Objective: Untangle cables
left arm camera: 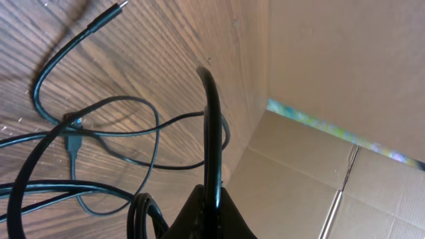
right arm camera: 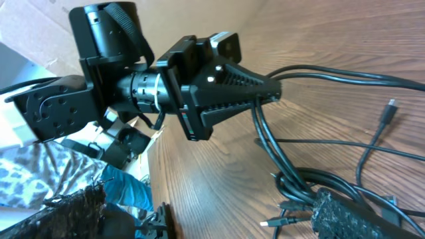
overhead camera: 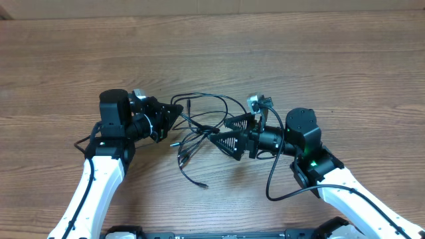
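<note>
Several cables (overhead camera: 198, 130) are tangled at table (overhead camera: 332, 60) centre; strands are pinched by the closed left gripper (overhead camera: 176, 114) at nine o'clock, while the right gripper (overhead camera: 221, 135), at three o'clock, is spread wide, nothing gripped.

Wooden table (overhead camera: 66, 60) under tangled cables (overhead camera: 196, 133)

Wood-grain table (overhead camera: 265, 53), cardboard wall (left arm camera: 332, 60) behind, patterned cloth (right arm camera: 26, 172) alongside.

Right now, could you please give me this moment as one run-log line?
left pincer: shut on cables | right pincer: open at the tangle | cables: knotted between the pincers, on the table
</note>
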`<state>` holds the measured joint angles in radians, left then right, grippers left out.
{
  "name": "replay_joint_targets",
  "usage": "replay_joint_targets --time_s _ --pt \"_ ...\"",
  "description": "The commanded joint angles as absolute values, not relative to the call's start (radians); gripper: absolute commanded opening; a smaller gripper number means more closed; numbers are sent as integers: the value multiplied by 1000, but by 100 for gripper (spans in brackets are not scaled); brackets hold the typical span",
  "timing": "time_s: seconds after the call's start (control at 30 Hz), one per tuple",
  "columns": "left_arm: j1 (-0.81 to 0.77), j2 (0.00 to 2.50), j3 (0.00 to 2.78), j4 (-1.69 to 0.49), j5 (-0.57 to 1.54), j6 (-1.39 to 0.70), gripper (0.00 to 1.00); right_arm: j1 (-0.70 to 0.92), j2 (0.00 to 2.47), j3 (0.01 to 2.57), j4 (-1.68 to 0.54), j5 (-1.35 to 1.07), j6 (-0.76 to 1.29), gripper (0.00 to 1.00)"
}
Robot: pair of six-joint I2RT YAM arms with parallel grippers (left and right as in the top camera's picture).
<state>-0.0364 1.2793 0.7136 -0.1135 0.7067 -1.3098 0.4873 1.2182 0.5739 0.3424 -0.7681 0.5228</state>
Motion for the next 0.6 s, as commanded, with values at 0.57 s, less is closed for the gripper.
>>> replay_joint_targets --time_s 0.57 --pt "-33 1281 721 -189 819 -1316 4 530 1209 577 326 -732 462 100"
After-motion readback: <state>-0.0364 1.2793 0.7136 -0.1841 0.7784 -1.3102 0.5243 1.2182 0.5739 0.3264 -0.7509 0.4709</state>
